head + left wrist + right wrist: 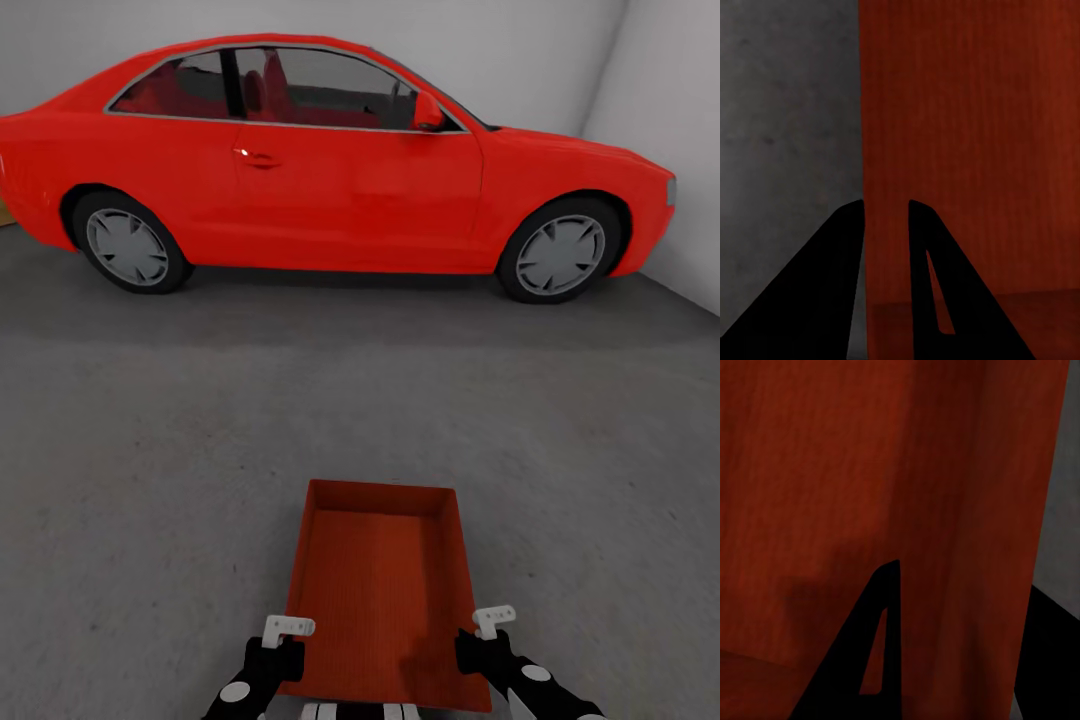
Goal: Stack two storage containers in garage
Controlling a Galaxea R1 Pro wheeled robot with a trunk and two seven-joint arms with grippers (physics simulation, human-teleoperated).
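Observation:
One orange-red storage container (380, 590) is in front of me in the garage, its open top facing up, over the dark grey floor (150, 450). My left gripper (285, 650) straddles its left side wall and is shut on it. My right gripper straddles the opposite wall but is open. In the left wrist view the black fingers (832, 292) sit either side of the container (967, 150) wall, with floor (787, 112) beside it. The right wrist view has one finger (874, 660) inside the container (870, 472).
A big red coupe car (330, 160) stands side-on across the far side of the garage. White walls (670, 100) close the back and right. A broad stretch of grey floor lies between the container and the car.

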